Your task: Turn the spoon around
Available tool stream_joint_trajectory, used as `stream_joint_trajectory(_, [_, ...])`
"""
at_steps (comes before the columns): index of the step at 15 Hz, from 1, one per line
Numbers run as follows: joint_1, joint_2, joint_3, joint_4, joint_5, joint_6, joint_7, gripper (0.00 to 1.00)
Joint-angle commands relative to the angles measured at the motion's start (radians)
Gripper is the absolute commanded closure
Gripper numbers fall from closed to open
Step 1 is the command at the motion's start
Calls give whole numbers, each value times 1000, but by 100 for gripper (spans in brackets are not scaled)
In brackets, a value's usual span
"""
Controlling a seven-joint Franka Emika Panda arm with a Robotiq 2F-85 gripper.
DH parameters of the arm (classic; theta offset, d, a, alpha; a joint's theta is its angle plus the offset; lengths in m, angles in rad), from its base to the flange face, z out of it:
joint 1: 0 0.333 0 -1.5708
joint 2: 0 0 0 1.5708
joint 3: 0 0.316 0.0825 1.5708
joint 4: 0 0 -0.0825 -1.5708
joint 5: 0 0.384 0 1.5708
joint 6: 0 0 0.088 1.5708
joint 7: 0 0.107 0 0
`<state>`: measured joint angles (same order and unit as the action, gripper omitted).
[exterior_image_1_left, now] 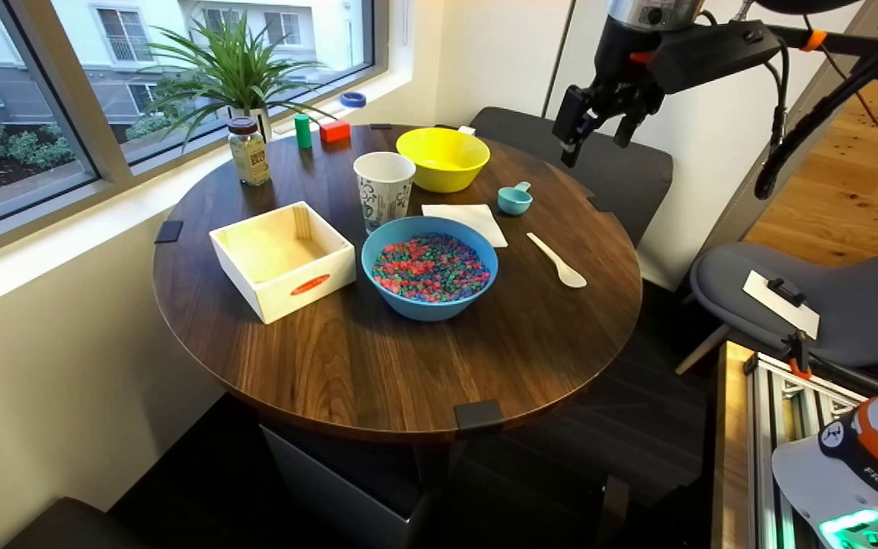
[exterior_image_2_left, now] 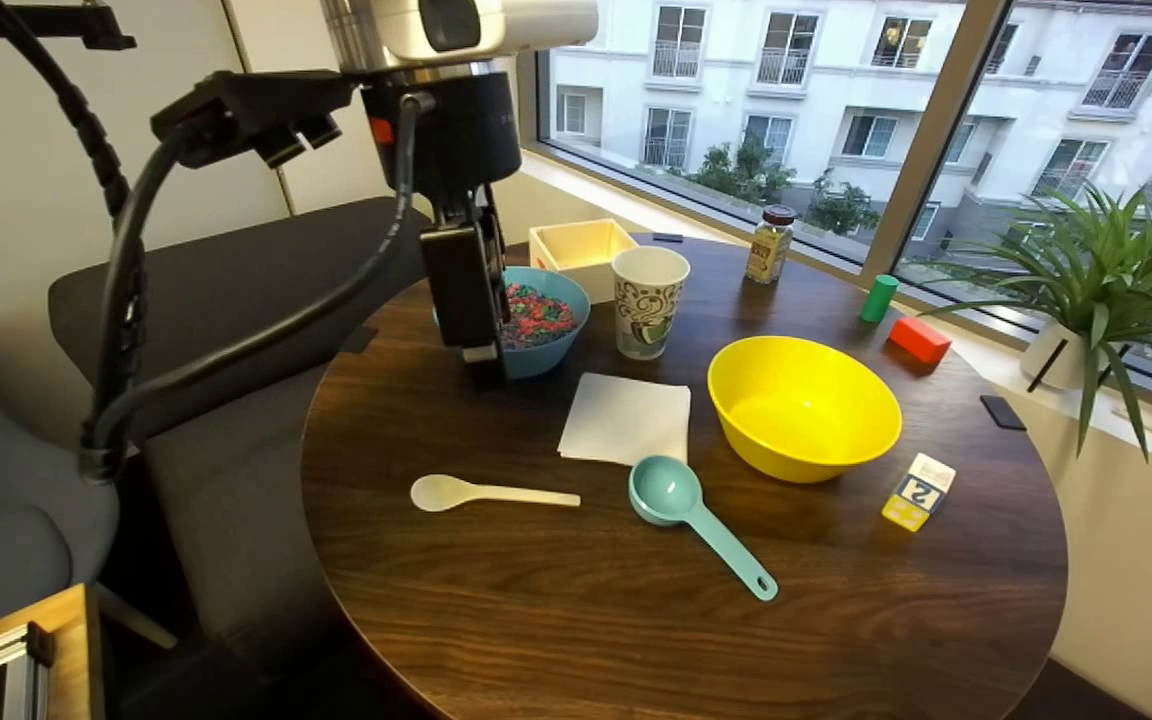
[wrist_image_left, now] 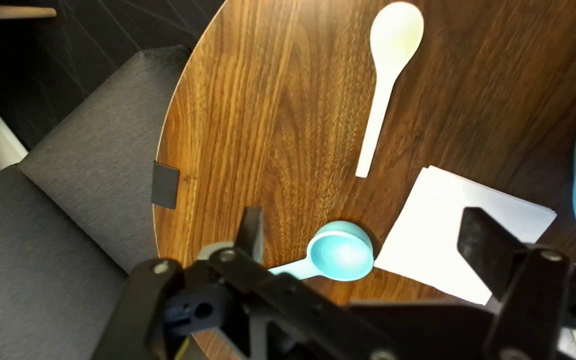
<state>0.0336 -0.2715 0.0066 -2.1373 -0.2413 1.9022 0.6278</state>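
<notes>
The pale cream spoon (exterior_image_1_left: 560, 265) lies flat on the dark wooden round table. In an exterior view (exterior_image_2_left: 476, 493) its bowl is at the left and its straight handle points right. In the wrist view the spoon (wrist_image_left: 384, 82) has its bowl at the top and its handle end down toward the jaws. My gripper (wrist_image_left: 363, 231) is open and empty, its fingers wide apart. It hangs well above the table, apart from the spoon. In both exterior views the gripper (exterior_image_1_left: 597, 149) shows in the air; in one of them it (exterior_image_2_left: 488, 368) overlaps the blue bowl (exterior_image_2_left: 576, 345).
A teal scoop (wrist_image_left: 342, 252) and white napkins (wrist_image_left: 438, 235) lie near the spoon's handle end. A yellow bowl (exterior_image_2_left: 801, 410), a paper cup (exterior_image_2_left: 648, 300), a wooden box (exterior_image_1_left: 283, 263), a jar (exterior_image_1_left: 248, 152) and several blocks stand farther off. Grey chairs (exterior_image_1_left: 641, 171) flank the table edge.
</notes>
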Motion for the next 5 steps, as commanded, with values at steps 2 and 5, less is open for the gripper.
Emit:
stream_joint_trajectory(2, [-33, -11, 30, -8, 13, 1, -7, 0])
stream_joint_trajectory(5, [-34, -13, 31, -12, 13, 2, -7, 0])
